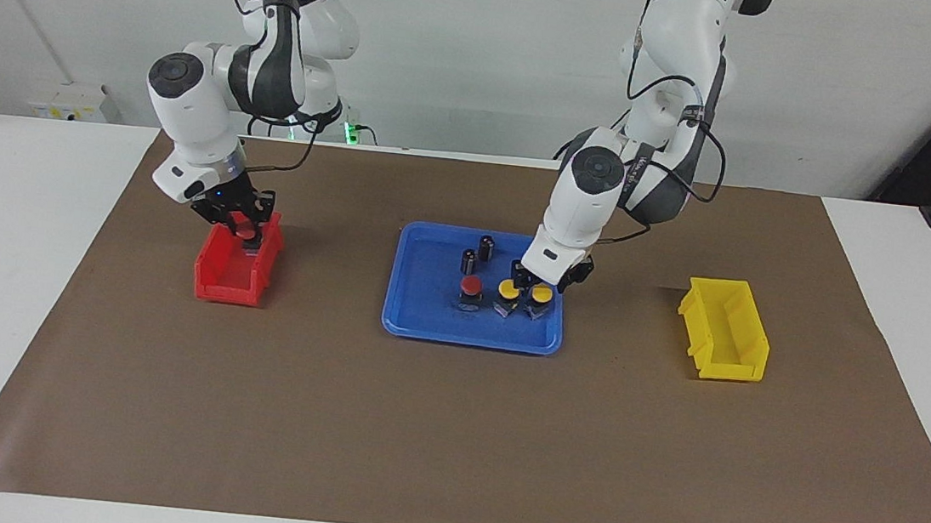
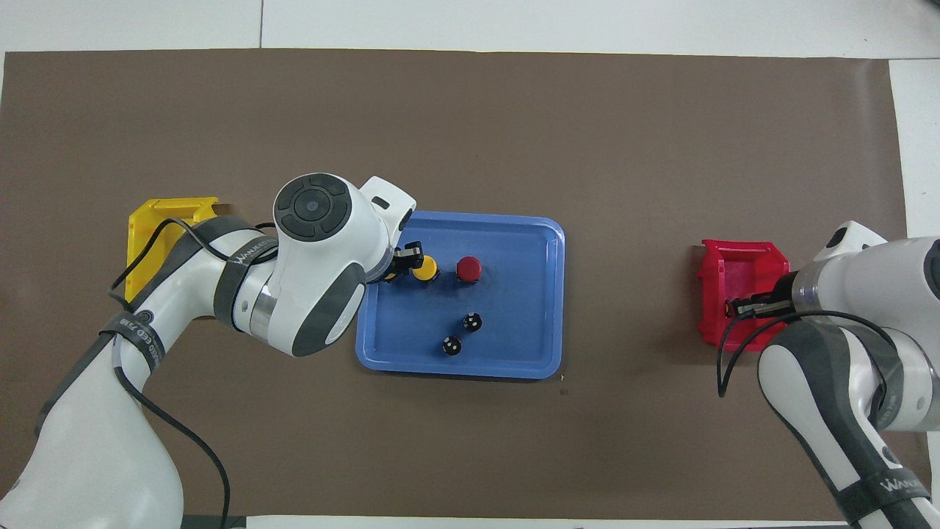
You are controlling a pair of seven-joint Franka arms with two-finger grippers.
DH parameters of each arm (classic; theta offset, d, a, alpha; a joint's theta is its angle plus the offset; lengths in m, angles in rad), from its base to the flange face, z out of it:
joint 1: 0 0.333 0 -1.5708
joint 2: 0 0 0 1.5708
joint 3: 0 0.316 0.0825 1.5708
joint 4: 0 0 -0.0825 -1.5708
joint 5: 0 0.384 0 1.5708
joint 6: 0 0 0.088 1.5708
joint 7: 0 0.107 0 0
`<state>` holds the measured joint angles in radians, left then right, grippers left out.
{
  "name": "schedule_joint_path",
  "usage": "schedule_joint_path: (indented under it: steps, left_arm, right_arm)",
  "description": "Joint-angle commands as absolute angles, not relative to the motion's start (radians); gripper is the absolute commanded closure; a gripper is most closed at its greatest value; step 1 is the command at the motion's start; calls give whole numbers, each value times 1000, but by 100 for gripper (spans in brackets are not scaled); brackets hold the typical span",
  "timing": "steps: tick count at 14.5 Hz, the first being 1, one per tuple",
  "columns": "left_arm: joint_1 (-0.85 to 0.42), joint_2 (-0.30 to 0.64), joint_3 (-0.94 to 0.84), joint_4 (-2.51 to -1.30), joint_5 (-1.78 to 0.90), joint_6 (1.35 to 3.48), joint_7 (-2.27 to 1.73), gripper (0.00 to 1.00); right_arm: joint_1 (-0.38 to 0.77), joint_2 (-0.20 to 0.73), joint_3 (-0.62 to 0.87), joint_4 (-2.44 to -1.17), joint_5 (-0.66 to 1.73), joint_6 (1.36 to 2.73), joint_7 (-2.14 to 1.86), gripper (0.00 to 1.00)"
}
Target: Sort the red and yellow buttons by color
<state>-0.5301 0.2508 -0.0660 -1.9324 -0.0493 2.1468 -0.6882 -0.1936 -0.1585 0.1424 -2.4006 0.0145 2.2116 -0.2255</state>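
On the bench (image 1: 20,270), covered by a brown mat (image 1: 449,431), the red bin (image 1: 235,273) sits toward the right arm's end. The right end effector (image 1: 245,227) hangs over that bin, fingers pinching a red button (image 1: 244,229) just above its rim. In the overhead view the arm covers that button.

At mid-bench lies the blue tray (image 1: 425,322). In it two dark capless cylinders (image 1: 486,246) stand nearer the robots. Farther from the robots runs a row of three: the other red button (image 1: 471,288), then two yellow buttons, the first (image 1: 507,289) standing free, the second (image 1: 542,294) at the tray's edge toward the left arm's end. The left end effector (image 1: 542,287) is down over that second yellow button, fingers spread either side of its cap; I cannot tell whether they touch it.

The yellow bin (image 1: 724,329) sits toward the left arm's end.
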Motion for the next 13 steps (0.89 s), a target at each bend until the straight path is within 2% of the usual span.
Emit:
schedule_joint_path:
  steps: [1,4,8,11,12,13]
  left_arm:
    - [-546,245,-51,-1905,-57,2113,-716,99]
    - [-535,216,-45,-1766,-57,1880,-726,99]
    - [-493,143,3,-1746,76,1628,-626,99]
    - [-303,130,15,-1749,89,1585,-319,99]
    - [-244,130,15,-1749,90,1594,-217,99]
    - [-189,132,15,-1753,92,1609,-121,99]
  right_arm:
    - [-244,-180,152,-2440,32,2240,-293,83]
    - [-249,-184,152,-2488,32,2305,-308,83]
    - [-249,-175,152,-2503,32,2318,-302,83]
    - [-239,-176,153,-2505,32,2316,-288,78]
    - [-235,-176,153,-2505,32,2316,-276,72]
    - [-235,-176,153,-2505,32,2316,-275,51]
